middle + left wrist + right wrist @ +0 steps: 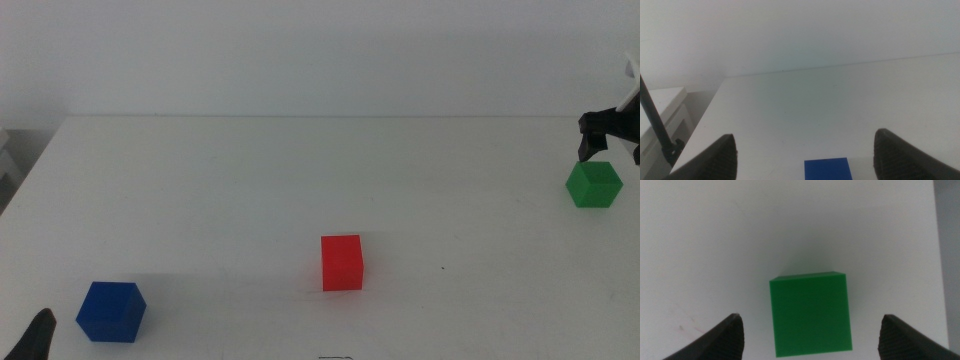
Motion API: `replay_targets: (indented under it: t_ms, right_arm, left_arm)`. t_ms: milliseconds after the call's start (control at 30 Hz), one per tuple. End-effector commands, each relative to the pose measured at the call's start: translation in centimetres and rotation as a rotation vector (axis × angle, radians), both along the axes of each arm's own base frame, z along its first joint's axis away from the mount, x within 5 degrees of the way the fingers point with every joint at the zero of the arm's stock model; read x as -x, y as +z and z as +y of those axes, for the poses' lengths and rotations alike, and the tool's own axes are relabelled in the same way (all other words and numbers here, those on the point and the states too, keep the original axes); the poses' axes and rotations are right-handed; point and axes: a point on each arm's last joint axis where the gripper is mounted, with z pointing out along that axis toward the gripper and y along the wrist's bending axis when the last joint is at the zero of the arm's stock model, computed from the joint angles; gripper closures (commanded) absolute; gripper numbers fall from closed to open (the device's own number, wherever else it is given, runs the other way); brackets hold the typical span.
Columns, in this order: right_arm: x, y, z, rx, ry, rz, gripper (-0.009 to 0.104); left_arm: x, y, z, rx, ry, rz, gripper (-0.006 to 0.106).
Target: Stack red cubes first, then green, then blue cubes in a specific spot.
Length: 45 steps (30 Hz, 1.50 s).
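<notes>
Hanging wide open over the green cube (594, 185) at the table's three o'clock edge, the right gripper (608, 142) grips nothing, its wrist view alone showing the cube centred between spread jaws, while the left gripper (35, 338) waits open near the blue cube (111, 311) at seven o'clock, the red cube (342, 263) centre.

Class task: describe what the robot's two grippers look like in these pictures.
Both have two dark, nearly black jaws with rounded tips and finely ribbed faces. The right gripper shows a white part above its black jaws; only a dark tip of the left gripper shows.
</notes>
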Motion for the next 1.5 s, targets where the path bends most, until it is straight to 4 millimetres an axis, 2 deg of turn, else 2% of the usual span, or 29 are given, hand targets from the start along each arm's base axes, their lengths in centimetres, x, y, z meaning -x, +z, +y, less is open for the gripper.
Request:
replay_targets:
  t_ms: [0,333,533,633,700,767,800,867,933,1000,1200,1333,1467]
  right_arm:
    - [0.0,3.2,-0.4,0.025,0.001,-0.099,0.001]
    - [-0.5,1.1,-0.4,0.019,0.012,-0.045,0.002]
    - [-0.9,-0.6,-0.5,0.015,0.012,-0.012,0.012]
    - [-1.0,-0.7,-0.6,0.017,0.013,-0.012,0.032]
    - [-0.9,-0.5,-0.5,0.015,0.004,-0.019,0.060]
    - [-0.7,0.2,-0.5,0.007,-0.017,-0.025,0.093]
    - [-0.5,0.6,-0.4,-0.001,-0.030,-0.025,0.097]
    - [0.2,1.9,0.2,-0.020,-0.042,-0.020,0.096]
    - [1.5,3.7,1.7,-0.030,-0.032,-0.035,0.096]
    - [3.3,5.0,4.1,-0.040,-0.021,-0.060,0.096]
    - [8.9,6.0,12.1,-0.019,-0.080,-0.088,0.096]
    - [11.0,6.7,18.0,0.034,-0.031,-0.068,0.096]
    - [13.0,7.3,24.1,-0.038,0.040,-0.110,0.096]
  left_arm:
    - [0.1,0.9,0.0,0.008,-0.004,-0.100,0.007]
    - [0.1,0.9,0.0,0.008,-0.004,-0.100,0.007]
    - [0.1,0.9,0.0,0.008,-0.004,-0.100,0.007]
    - [0.1,0.9,0.0,0.008,-0.004,-0.100,0.007]
    - [0.1,0.9,0.0,0.008,-0.004,-0.100,0.007]
    - [0.1,0.9,0.0,0.008,-0.004,-0.100,0.007]
    - [0.1,0.9,0.0,0.008,-0.004,-0.100,0.007]
    - [0.1,0.9,0.0,0.008,-0.004,-0.100,0.007]
    - [0.1,0.9,0.0,0.008,-0.004,-0.100,0.007]
    - [0.1,0.9,0.0,0.008,-0.004,-0.100,0.007]
    - [0.1,0.9,0.0,0.008,-0.004,-0.100,0.007]
    - [0.1,0.9,0.0,0.008,-0.004,-0.100,0.007]
    - [0.1,0.9,0.0,0.008,-0.004,-0.100,0.007]
